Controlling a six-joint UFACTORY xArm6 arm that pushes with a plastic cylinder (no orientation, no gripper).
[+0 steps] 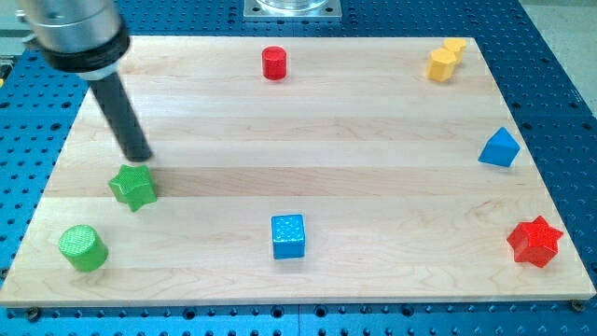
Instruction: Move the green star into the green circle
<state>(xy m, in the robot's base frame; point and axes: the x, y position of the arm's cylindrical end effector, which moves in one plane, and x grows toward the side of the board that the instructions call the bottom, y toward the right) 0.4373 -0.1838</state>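
Note:
The green star [132, 187] lies at the view's left, on the wooden board [308, 131]. The green circle, a short green cylinder [83, 248], stands at the view's bottom left, below and to the left of the star, a small gap apart. My tip [141, 158] is just above the star's top edge, at or very near touching it. The dark rod slants up to the view's top left.
A red cylinder [273, 63] stands at the top centre. A yellow block [445, 61] is at the top right. A blue triangular block [500, 148] is at the right edge, a red star [534, 242] at the bottom right, a blue cube [287, 236] at bottom centre.

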